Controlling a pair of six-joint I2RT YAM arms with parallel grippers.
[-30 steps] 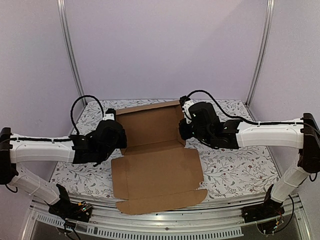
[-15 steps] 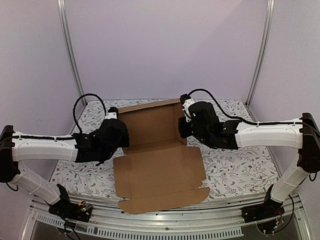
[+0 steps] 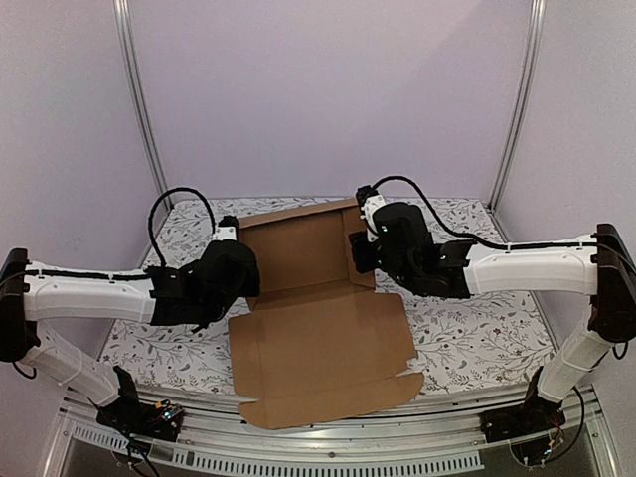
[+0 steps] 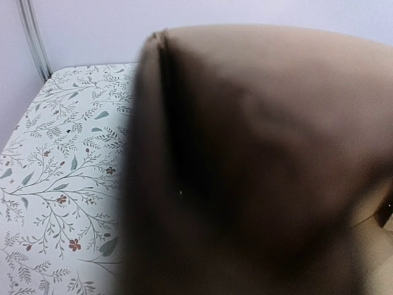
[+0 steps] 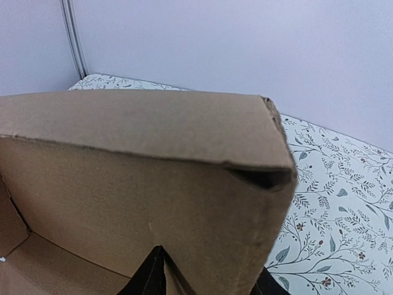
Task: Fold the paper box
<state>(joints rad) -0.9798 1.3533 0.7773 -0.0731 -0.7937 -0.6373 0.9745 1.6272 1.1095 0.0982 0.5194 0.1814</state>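
Note:
The paper box (image 3: 318, 343) is a brown cardboard sheet in the middle of the table. Its shallow tray is at the back and its lid panel lies flat toward the front. My left gripper (image 3: 246, 280) is at the tray's left wall. In the left wrist view blurred cardboard (image 4: 258, 153) fills the frame and hides the fingers. My right gripper (image 3: 359, 256) is at the tray's right wall. In the right wrist view that folded wall (image 5: 153, 178) stands between my two black fingertips (image 5: 146, 278), and my right gripper (image 5: 209, 286) is opening.
The table (image 3: 477, 338) has a white cloth with a floral print. Metal frame posts (image 3: 139, 99) stand at the back corners before a plain wall. The lid's front flap (image 3: 328, 402) reaches the table's near edge.
The box has slid a little toward the front and right. Only the left gripper has moved with it, the left arm reaching further right.

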